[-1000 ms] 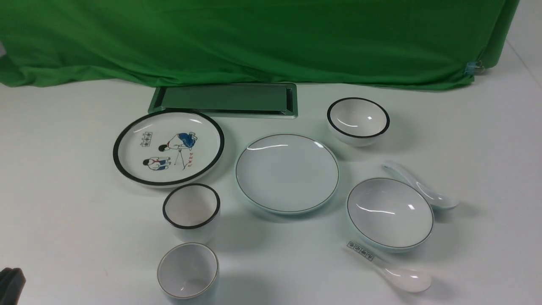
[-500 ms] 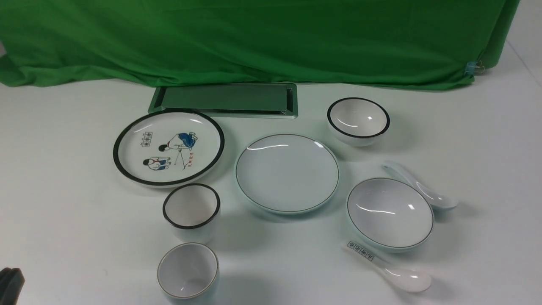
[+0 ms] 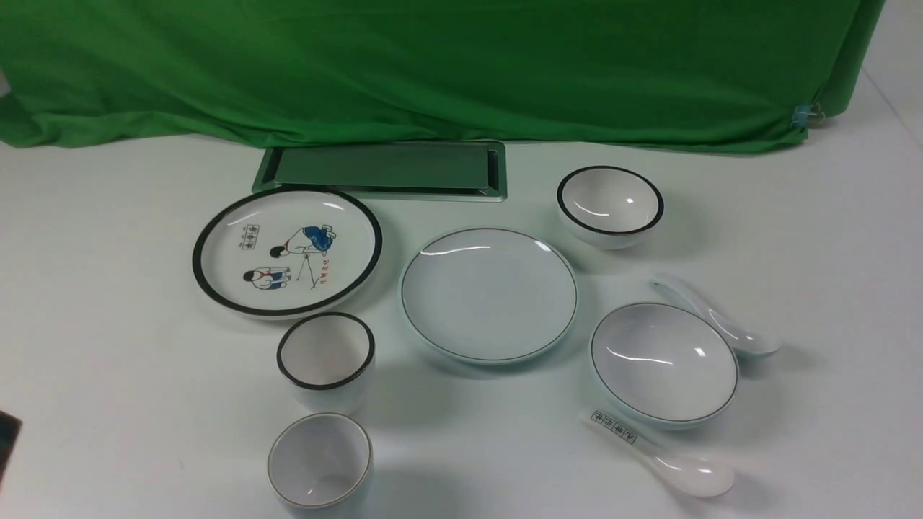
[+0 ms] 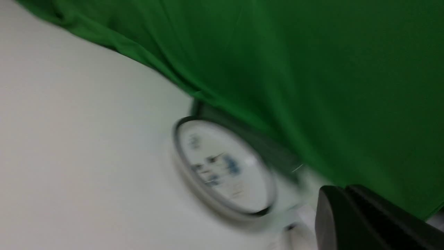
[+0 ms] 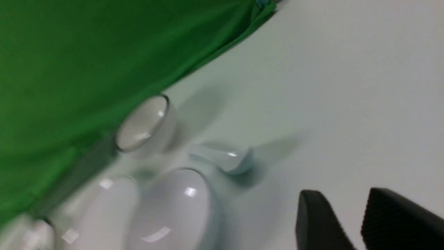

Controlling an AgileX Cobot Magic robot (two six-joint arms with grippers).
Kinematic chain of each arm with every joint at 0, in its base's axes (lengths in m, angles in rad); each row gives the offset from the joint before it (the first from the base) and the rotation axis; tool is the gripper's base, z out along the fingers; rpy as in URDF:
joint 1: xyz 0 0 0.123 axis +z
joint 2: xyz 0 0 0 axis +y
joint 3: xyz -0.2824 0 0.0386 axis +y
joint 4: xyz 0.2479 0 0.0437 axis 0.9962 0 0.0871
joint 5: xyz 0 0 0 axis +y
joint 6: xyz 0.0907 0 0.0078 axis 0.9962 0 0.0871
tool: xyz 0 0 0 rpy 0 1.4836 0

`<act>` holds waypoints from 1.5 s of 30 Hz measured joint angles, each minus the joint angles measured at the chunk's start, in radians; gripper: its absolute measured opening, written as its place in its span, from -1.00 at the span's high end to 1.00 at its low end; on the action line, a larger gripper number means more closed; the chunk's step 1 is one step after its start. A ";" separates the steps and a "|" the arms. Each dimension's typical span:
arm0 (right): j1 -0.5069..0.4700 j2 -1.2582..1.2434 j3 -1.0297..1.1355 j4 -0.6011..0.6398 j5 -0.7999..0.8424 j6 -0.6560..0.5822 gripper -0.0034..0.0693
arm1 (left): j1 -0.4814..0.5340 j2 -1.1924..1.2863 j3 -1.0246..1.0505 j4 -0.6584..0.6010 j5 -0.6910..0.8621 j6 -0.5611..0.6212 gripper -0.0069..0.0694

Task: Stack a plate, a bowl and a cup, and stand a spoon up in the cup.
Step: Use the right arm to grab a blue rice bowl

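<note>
The plain plate point(image 3: 489, 294) lies mid-table. The wide shallow bowl point(image 3: 663, 364) sits to its right, with the plain spoon point(image 3: 714, 317) behind it. The thin-rimmed cup point(image 3: 319, 461) stands at the front left. All show in the front view, none touched. Only a dark sliver of my left gripper point(image 3: 6, 440) shows at the far left edge. In the blurred left wrist view its fingers point(image 4: 341, 189) lie together, empty. My right gripper point(image 5: 343, 198) is open and empty above bare table, short of the bowl point(image 5: 173, 211) and spoon point(image 5: 225, 158).
A cartoon plate point(image 3: 287, 251) with thick black rim lies at the left, a black-rimmed cup point(image 3: 326, 357) in front of it. A black-rimmed bowl point(image 3: 610, 204) is back right. A printed spoon point(image 3: 660, 458) lies front right. A metal hatch point(image 3: 386, 169) and green cloth point(image 3: 433, 65) are behind.
My left gripper has shifted at the front view's left edge, leaving only a sliver in view. The crockery has not moved.
</note>
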 joint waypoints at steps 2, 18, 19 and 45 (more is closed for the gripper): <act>0.000 0.000 0.000 0.027 0.000 0.235 0.24 | 0.000 0.000 0.000 -0.131 -0.066 -0.152 0.89; 0.023 0.001 -0.029 -0.018 -0.076 0.125 0.29 | 0.000 -0.001 -0.085 0.163 -0.148 -0.253 0.89; 0.036 0.009 -0.058 -0.018 -0.073 0.066 0.36 | 0.000 0.002 -0.133 0.233 -0.105 -0.253 0.89; 0.268 1.354 -1.020 -0.021 0.599 -0.903 0.60 | -0.321 1.113 -1.114 0.344 0.997 0.694 0.89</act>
